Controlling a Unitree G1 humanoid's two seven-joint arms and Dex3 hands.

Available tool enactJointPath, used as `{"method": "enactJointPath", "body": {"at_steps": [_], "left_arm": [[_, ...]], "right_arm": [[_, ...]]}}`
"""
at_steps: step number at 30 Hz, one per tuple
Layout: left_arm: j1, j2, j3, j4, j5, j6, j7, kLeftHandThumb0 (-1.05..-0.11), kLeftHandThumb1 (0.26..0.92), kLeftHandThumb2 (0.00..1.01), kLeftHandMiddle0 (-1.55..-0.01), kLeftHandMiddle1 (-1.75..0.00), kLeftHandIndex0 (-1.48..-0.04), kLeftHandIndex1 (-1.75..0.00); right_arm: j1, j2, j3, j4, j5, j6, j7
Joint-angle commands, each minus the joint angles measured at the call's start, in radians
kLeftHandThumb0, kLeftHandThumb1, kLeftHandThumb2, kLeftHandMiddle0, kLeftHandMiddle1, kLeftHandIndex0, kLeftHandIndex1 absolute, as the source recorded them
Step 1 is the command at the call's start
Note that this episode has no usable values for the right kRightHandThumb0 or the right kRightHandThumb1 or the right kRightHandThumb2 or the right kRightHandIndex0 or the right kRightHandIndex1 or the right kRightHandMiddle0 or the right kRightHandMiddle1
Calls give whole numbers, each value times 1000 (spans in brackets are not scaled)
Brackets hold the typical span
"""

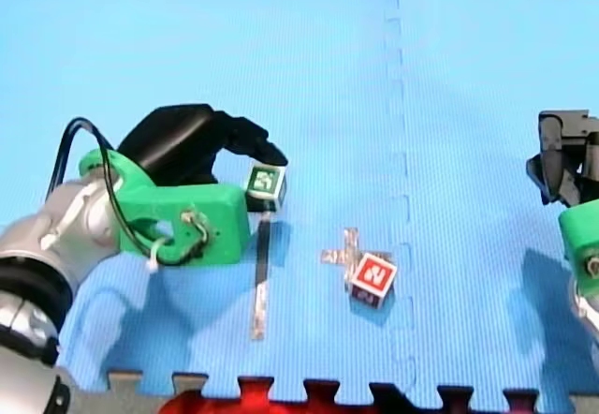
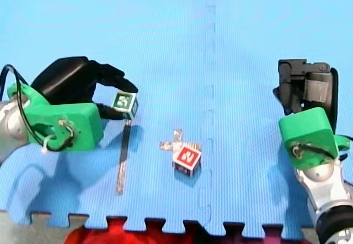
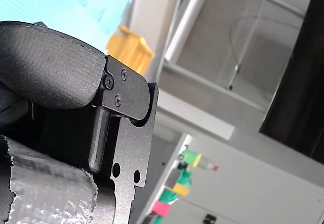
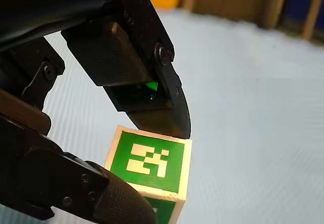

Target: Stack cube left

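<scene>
The green cube [image 1: 265, 182] has white edges and a white square pattern on its faces. The left hand [image 1: 201, 142] has its fingertips [image 4: 152, 117] closed on it, over the blue mat [image 1: 281, 58], well left of the red cube [image 1: 372, 277]. The right hand [image 2: 303, 86] holds nothing, at the mat's right side.

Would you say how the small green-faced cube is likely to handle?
Pinched in the left hand, the small green-faced cube looks rigid, probably light. Its flat faces should resist rolling; smooth sides might slip. The right hand is empty, far right.
</scene>
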Motion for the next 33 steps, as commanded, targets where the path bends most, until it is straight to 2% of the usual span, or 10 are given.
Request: {"method": "enactJointPath", "body": {"at_steps": [1, 4, 9, 19, 23, 26, 29, 33], "left_arm": [[4, 14, 20, -38, -26, 3, -22, -518, 856, 1, -892, -1746, -1311, -192], [18, 26, 46, -109, -68, 15, -81, -508, 852, 0, -894, -1746, -1299, -184], [44, 36, 61, -179, -75, 32, -92, -501, 848, 0, -897, -1746, -1291, -174], [73, 40, 78, -269, -91, 38, -143, -487, 834, 0, -899, -1746, -1280, -149], [106, 6, 65, -322, -96, 61, -178, -484, 833, 0, -896, -1746, -1279, -141], [120, -22, 49, -321, -97, 51, -202, -481, 832, 0, -895, -1746, -1276, -133], [136, -26, 37, -330, -91, 31, -214, -478, 831, 0, -894, -1746, -1277, -127], [164, -35, 41, -377, -128, 41, -276, -478, 832, 1, -895, -1746, -1273, -116]], "right_arm": [[2, -3, -3, 4, 5, 2, 0], [2, -1, -3, 4, 4, 4, -1], [7, 1, -5, 2, 11, 11, 9], [15, 7, -7, -5, 17, 22, 17], [12, 6, -8, -5, 17, 29, 14], [12, 4, -11, -5, 21, 29, 18], [17, 2, -14, -5, 25, 25, 21], [18, 0, -14, -5, 22, 25, 15]]}}
